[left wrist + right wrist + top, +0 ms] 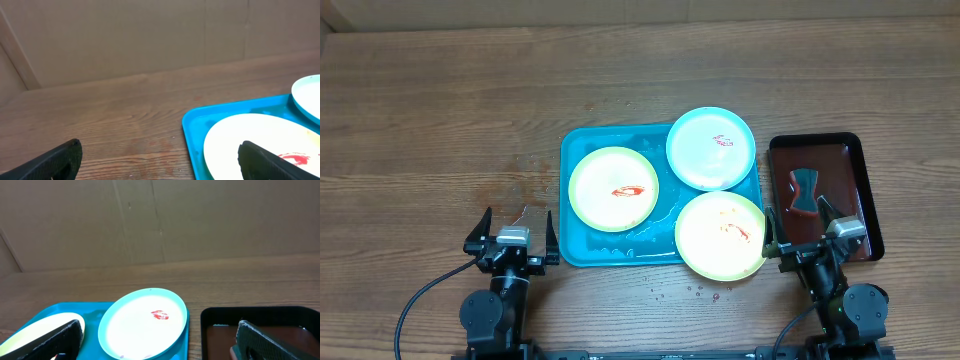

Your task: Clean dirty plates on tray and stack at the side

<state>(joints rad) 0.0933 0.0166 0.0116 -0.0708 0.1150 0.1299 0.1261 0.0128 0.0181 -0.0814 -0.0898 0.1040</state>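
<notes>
The turquoise tray [576,150] lies at the table's middle. On it are a yellow-green plate [613,188] at the left with a red smear, a light blue plate [710,148] at the back right with a red smear, and a second yellow-green plate [720,235] at the front right, overhanging the tray's rim. My left gripper [510,238] is open and empty left of the tray; its wrist view shows the tray [192,125] and left plate [235,142]. My right gripper [817,243] is open and empty, right of the front plate; its wrist view shows the blue plate [142,322].
A dark red-brown tray [865,200] lies right of the turquoise tray and holds a dark sponge-like thing [805,190]; it shows in the right wrist view [250,317]. Water drops [695,292] lie on the wood in front of the tray. A cardboard wall stands behind the table.
</notes>
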